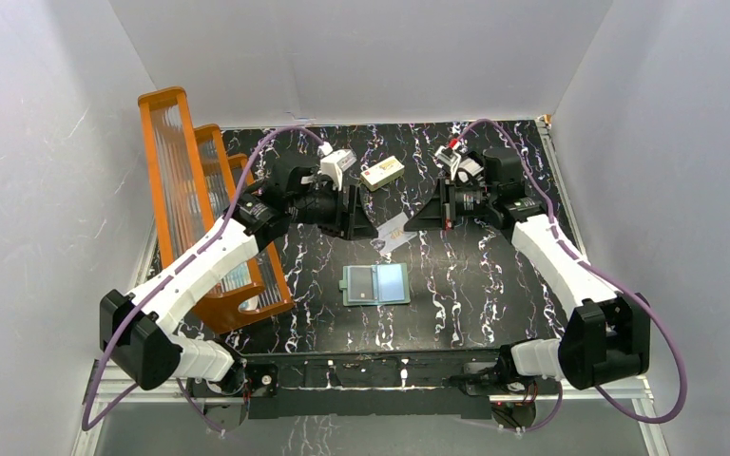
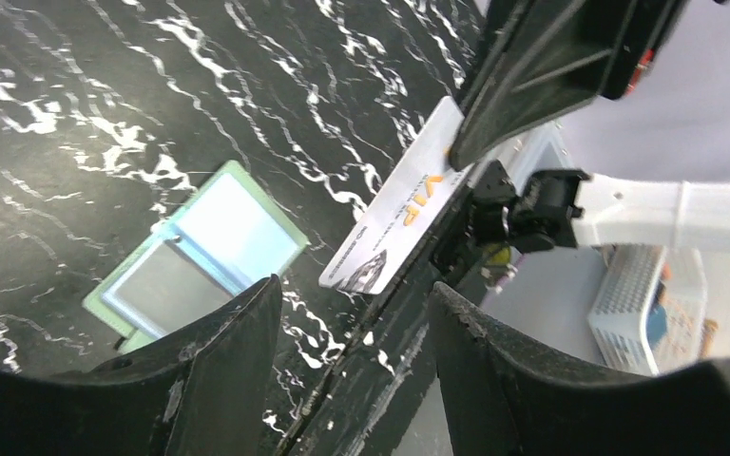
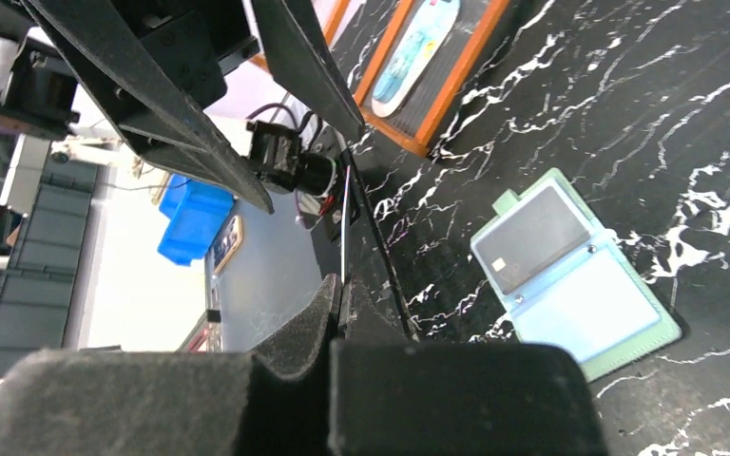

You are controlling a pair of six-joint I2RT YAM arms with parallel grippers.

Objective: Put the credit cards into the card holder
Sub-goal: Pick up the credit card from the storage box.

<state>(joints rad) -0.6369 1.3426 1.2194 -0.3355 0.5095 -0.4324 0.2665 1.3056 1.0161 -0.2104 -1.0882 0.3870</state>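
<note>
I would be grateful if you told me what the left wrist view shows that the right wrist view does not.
Only left wrist: the printed face of the credit card, with orange VIP lettering, pinched by the right gripper, and a white basket beyond the table. Only right wrist: the orange rack, a blue bin, and the card edge-on. Both: the open card holder lying on the marbled table.
</note>
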